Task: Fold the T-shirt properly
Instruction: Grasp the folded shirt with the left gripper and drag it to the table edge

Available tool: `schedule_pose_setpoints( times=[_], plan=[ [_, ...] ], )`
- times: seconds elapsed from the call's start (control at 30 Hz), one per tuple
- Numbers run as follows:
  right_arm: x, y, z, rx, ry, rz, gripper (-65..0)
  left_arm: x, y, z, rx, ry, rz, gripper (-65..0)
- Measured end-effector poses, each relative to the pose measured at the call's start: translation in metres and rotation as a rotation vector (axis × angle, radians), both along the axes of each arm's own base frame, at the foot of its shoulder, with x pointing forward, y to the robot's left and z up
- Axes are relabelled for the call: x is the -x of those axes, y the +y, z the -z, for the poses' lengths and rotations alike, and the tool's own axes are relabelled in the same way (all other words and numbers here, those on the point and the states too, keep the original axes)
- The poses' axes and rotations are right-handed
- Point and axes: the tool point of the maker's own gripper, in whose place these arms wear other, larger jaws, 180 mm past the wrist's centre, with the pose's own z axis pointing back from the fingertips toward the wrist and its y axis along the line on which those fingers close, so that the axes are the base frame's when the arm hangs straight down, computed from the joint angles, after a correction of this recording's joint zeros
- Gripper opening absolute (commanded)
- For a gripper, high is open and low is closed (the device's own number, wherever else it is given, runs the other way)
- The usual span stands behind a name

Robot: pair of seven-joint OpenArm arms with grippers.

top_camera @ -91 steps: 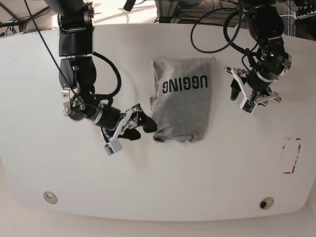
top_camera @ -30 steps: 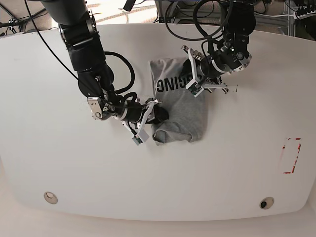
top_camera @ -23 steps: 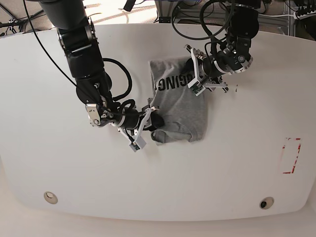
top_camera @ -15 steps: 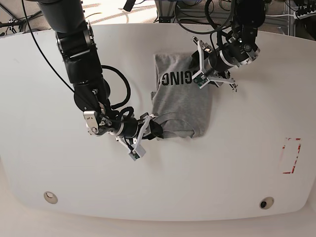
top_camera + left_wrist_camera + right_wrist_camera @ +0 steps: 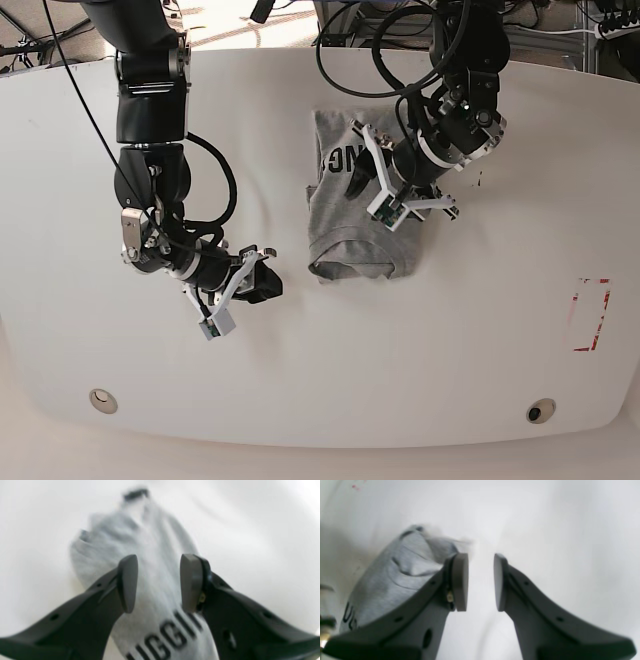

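Light heather-grey cotton T-shirt (image 5: pixel 358 215) with black block letters lies folded into a narrow upright rectangle on the white round-cornered table (image 5: pixel 480 330). Only "NG" of the print shows in the base view; my left arm covers the rest.

My left gripper (image 5: pixel 388 186), black fingers on a white-trimmed wrist, sits over the shirt's upper right part. Left wrist view: jaws parted, both dark pads (image 5: pixel 128 582) clear of each other, grey fabric (image 5: pixel 150 562) visible in the gap between them. Printed letters "UGGI" lie just under my fingers. Nothing pinched. Whether the pads touch the cloth, I cannot tell; the view is blurred.

My right gripper (image 5: pixel 258 285) is off the shirt, to its lower left, near but apart from the bottom hem. Right wrist view: jaws parted, bare white table between the pads (image 5: pixel 460 580). The folded shirt (image 5: pixel 395 585) lies beyond my left-hand finger in that view, its creased lower corner nearest the pad. No cloth between the fingers.

Shirt's bottom edge, nearest my right gripper, shows a curved fold with a slightly rumpled corner.
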Motion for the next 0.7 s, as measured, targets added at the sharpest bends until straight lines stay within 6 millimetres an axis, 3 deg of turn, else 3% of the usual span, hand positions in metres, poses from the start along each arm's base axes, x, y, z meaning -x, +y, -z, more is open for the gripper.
schedule_pose_setpoints(
  times=[0.1, 0.23, 0.37, 0.47, 0.63, 0.7],
  plan=[
    [0.0, -0.016, 0.004, 0.004, 0.019, 0.047, -49.0, -0.015, 0.001, 0.001, 0.037, 0.022, -0.11, -39.4],
    [0.003, -0.026, 0.003, -0.012, 0.012, 0.062, -49.0, -0.01, -0.007, 0.021, 0.085, 0.117, -0.221, -39.4],
    [0.006, -0.051, 0.01, -0.004, 0.032, 0.12, -49.0, -0.02, -0.013, 0.029, 0.164, 0.102, -0.335, -39.4],
    [0.007, -0.061, 0.012, 0.001, 0.039, 0.146, -49.0, -0.025, -0.003, 0.039, 0.161, 0.067, -0.403, -39.4],
    [0.018, -0.055, 0.022, -0.01, 0.063, 0.128, -49.0, -0.015, 0.021, 0.086, 0.055, 0.097, -0.494, -39.6],
    [0.021, -0.059, 0.026, 0.001, 0.072, 0.134, -49.0, -0.017, 0.028, 0.087, 0.018, 0.046, -0.484, -39.6]
  ],
)
